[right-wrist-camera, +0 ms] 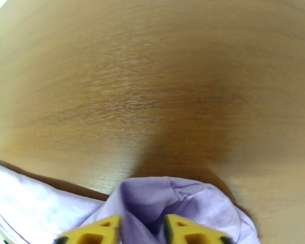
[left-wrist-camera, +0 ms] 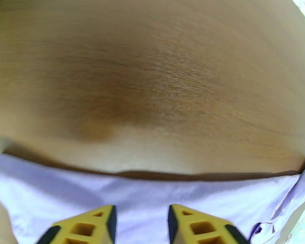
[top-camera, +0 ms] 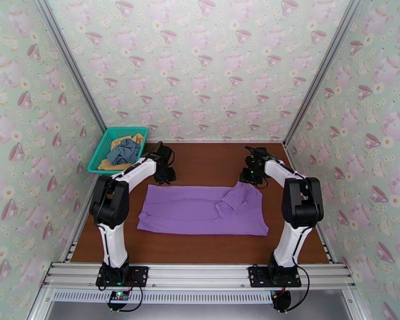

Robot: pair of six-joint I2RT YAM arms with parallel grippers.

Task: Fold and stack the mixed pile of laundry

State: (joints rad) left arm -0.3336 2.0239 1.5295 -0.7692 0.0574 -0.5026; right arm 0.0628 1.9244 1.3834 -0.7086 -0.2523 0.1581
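Shirt: purple cloth T-shirt (top-camera: pixel 189 212) lies flat on brown wooden table (top-camera: pixel 210 156).
Right gripper (right-wrist-camera: pixel 142 221): open over bunched far corner.
Left gripper (left-wrist-camera: pixel 141 211): astride far hem, grip unclear.
Advice: raise both corners level, fold nearward.

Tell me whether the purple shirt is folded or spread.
Mostly spread: the shirt lies flat and wide across the table, with only its far right corner bunched and turned over onto itself.
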